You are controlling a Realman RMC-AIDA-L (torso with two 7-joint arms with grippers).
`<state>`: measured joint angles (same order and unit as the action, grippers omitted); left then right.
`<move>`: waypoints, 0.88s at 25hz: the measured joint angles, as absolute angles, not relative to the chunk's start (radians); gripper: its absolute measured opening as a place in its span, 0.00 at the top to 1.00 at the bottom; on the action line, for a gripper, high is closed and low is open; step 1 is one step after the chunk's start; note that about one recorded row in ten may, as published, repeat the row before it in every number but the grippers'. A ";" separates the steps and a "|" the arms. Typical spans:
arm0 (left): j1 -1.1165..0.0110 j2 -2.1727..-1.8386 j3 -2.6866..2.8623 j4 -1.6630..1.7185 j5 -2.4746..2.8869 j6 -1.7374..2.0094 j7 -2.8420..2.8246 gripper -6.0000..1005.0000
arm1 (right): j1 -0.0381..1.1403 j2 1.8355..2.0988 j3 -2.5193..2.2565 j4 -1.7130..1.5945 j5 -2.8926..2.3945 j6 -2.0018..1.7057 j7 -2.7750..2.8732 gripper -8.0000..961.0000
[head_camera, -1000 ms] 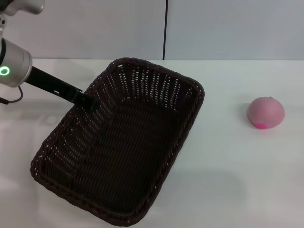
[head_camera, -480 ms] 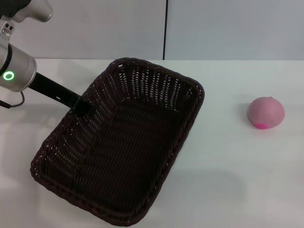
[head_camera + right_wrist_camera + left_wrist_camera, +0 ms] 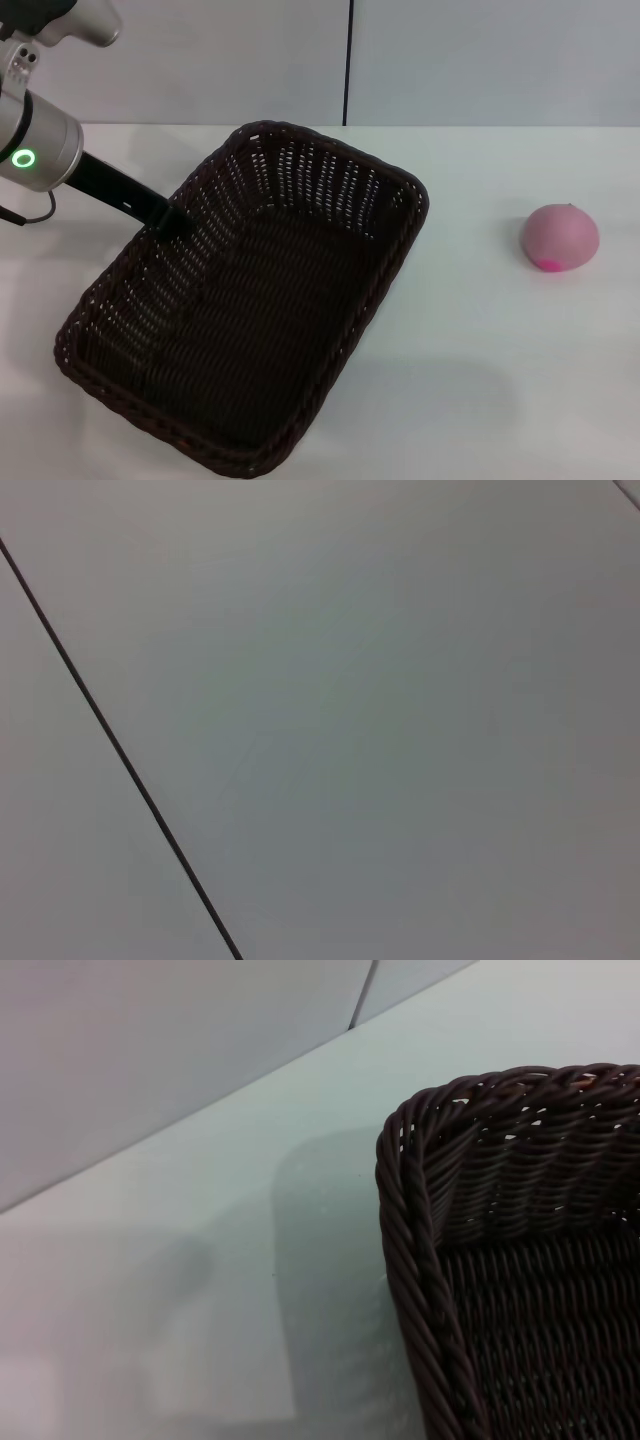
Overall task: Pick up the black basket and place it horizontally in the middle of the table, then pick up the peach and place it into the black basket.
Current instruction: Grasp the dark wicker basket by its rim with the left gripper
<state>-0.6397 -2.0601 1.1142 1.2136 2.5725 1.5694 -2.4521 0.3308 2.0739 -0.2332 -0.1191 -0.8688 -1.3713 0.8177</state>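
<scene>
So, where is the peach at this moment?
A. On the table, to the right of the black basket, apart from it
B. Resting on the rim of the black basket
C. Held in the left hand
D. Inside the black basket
A. In the head view the peach sits on the bare table, well clear of the black basket.

We see only the left arm (image 3: 40,150): a silver-grey rounded cylindrical housing with a glowing green ring light (image 3: 23,158), a thin black cable (image 3: 30,212) looping below it, and a slim black gripper (image 3: 165,218) extension with small white marks.
</scene>
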 joint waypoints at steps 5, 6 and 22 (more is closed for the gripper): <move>-0.628 -2.060 1.116 1.261 2.567 1.570 -2.449 0.78 | 0.333 2.074 -0.233 -0.121 -0.868 -1.371 0.819 0.50; -0.623 -2.060 1.116 1.279 2.564 1.569 -2.447 0.78 | 0.333 2.074 -0.233 -0.121 -0.868 -1.371 0.819 0.50; -0.654 -2.059 1.105 1.412 2.297 1.656 -2.227 0.80 | 0.333 2.074 -0.233 -0.119 -0.868 -1.372 0.821 0.50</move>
<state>-0.6536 -2.0585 1.1047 1.4116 2.2974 1.6559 -2.2270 0.3329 2.0740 -0.2332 -0.1193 -0.8681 -1.3723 0.8207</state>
